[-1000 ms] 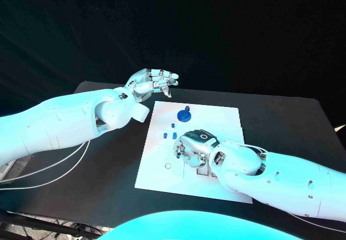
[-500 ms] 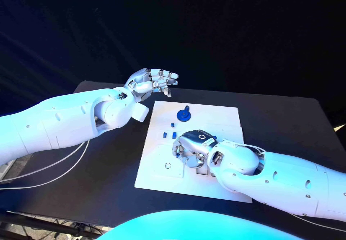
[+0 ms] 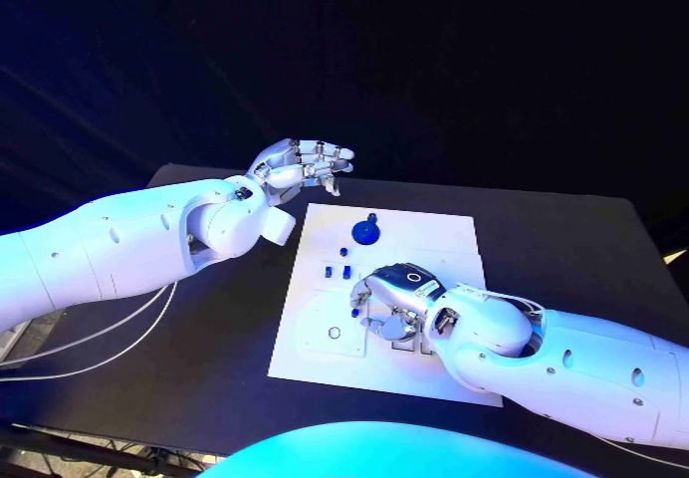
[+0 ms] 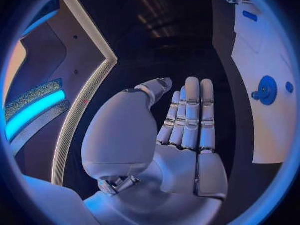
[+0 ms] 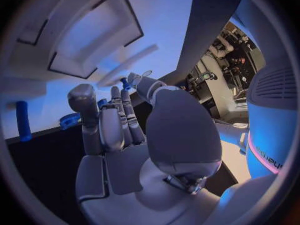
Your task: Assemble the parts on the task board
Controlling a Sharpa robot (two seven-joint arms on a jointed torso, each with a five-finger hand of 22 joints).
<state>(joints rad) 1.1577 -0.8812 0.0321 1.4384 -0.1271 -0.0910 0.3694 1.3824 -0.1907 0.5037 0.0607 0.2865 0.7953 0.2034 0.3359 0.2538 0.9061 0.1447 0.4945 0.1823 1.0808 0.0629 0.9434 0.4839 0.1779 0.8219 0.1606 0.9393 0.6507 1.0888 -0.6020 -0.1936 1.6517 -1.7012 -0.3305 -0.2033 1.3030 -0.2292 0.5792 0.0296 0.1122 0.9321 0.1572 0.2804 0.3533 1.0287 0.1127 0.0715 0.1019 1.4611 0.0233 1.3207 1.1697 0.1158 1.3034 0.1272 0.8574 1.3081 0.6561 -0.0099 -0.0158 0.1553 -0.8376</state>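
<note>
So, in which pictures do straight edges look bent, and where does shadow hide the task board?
Left wrist view: the task board edge curves. Right wrist view: its recesses bow. Head view: the right robot hand shades the board beneath it.

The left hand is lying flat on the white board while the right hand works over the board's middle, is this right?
Not quite. The head view shows the left hand raised past the far corner of the white board, over the black table, holding nothing. The right hand does work over the board's middle.
</note>
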